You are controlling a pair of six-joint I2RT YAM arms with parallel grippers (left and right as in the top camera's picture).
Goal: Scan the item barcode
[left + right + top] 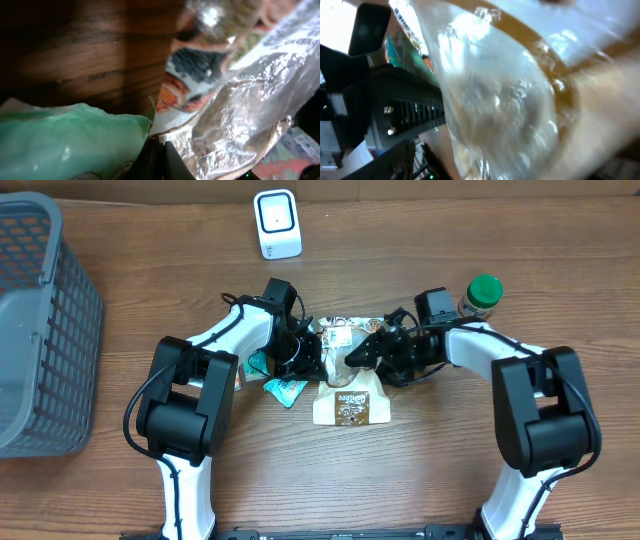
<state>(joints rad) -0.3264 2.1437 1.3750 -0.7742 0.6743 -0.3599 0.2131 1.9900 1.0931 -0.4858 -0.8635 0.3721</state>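
Tabletop [450, 470] of brown wood holds basket [72, 350] and packet [352, 402]; left hand [308, 352] clenched, right hand [362, 355] unreadable.

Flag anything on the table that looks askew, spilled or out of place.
Three packets are bunched in a jumble on the table: a crumpled foil packet, a beige packet beside it, and a teal packet poking out at an angle. Nothing looks spilled. The white scanner stands apart, nothing in front of it.

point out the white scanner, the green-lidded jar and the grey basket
white scanner [277, 222], overhead view, front face
green-lidded jar [485, 288], overhead view, green lid
grey basket [72, 340], overhead view, mesh side wall
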